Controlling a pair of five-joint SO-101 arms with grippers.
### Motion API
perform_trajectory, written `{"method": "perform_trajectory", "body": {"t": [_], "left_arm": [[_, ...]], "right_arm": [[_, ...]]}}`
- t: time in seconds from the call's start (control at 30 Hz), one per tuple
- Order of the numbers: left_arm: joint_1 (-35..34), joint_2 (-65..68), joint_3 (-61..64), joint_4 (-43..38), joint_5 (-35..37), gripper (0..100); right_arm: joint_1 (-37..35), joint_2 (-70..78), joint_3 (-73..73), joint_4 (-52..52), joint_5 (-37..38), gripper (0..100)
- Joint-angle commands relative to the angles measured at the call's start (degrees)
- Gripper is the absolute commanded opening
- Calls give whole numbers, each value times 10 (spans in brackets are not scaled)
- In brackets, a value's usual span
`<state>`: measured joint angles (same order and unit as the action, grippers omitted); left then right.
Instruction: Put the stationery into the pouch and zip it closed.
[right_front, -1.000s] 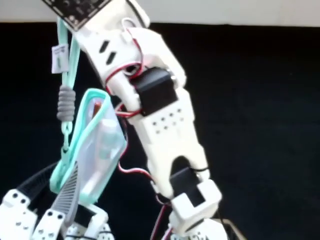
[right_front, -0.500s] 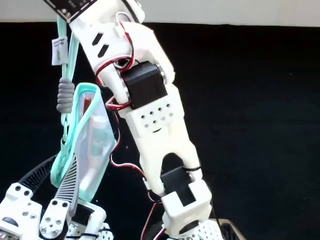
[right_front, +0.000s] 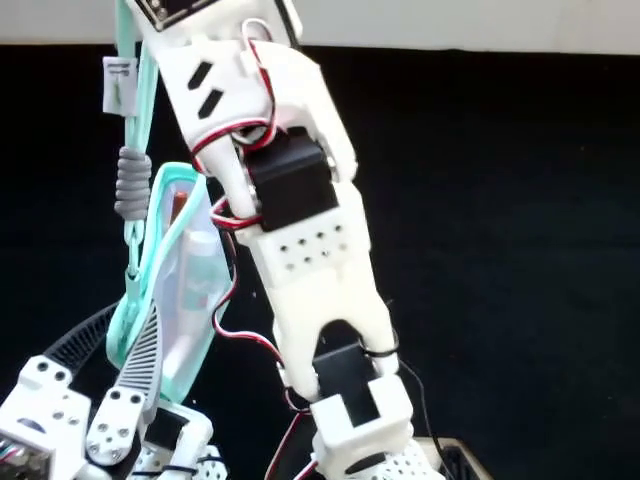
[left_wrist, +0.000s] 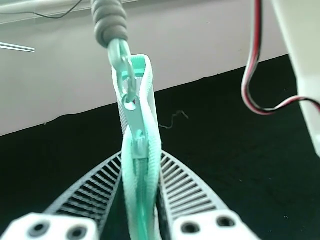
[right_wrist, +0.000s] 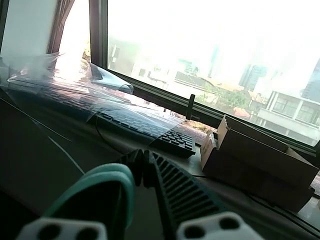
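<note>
Here the left fingers (left_wrist: 190, 187) are clenching the mint-edged pouch (left_wrist: 145, 125), one ribbed finger pressing on each side of its zip edge, and the pouch is standing upright out of them. In the high view the same left fingers (right_front: 140, 365) are gripping the pouch (right_front: 190, 300) at its lower end, holding it up over the black bench (right_front: 500, 250). The stationery is sitting inside, above those fingers: a white tube (right_front: 203, 270) is showing through the clear side and a reddish-brown piece (right_front: 177, 207) is lying nearer the top end. Just beyond the left fingertips the mint zip pull (left_wrist: 131, 100) is lying against the edge, and how far the zip is drawn I cannot tell. The pull is hanging from a grey coil (left_wrist: 110, 20), and from that coil (right_front: 130, 185) a mint strap (right_front: 140, 125) with a white tag (right_front: 118, 82) is running up toward the right fingers. The right fingers (right_wrist: 175, 192) are closing tip to tip on a loop of the strap (right_wrist: 100, 187), which is bulging out beside them. The white right arm (right_front: 310, 260) is rising just beside the pouch, with red wires (right_front: 235, 290) dangling between the two. Far beyond the right fingers a keyboard (right_wrist: 145, 127) and a cardboard box (right_wrist: 255, 160) are sitting by a window.
</note>
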<state>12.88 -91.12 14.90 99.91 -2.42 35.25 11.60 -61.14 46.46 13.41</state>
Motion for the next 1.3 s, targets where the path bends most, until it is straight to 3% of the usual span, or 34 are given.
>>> {"method": "perform_trajectory", "body": {"t": [0.0, 0.3, 0.6, 1.03, 1.27], "left_arm": [[-7, -10, 2, 11, -4, 7], [-7, -10, 5, 11, -4, 7], [-7, -10, 5, 11, -6, 7], [-4, -8, -54, 11, -7, 7], [-4, -10, -58, 12, -35, 7]], "right_arm": [[84, -13, -23, 16, -10, 7], [182, -15, -29, 75, 50, 7], [256, -15, -29, 73, 50, 7], [276, -10, -5, 61, 51, 7], [290, -11, 89, -12, 51, 7]]}}
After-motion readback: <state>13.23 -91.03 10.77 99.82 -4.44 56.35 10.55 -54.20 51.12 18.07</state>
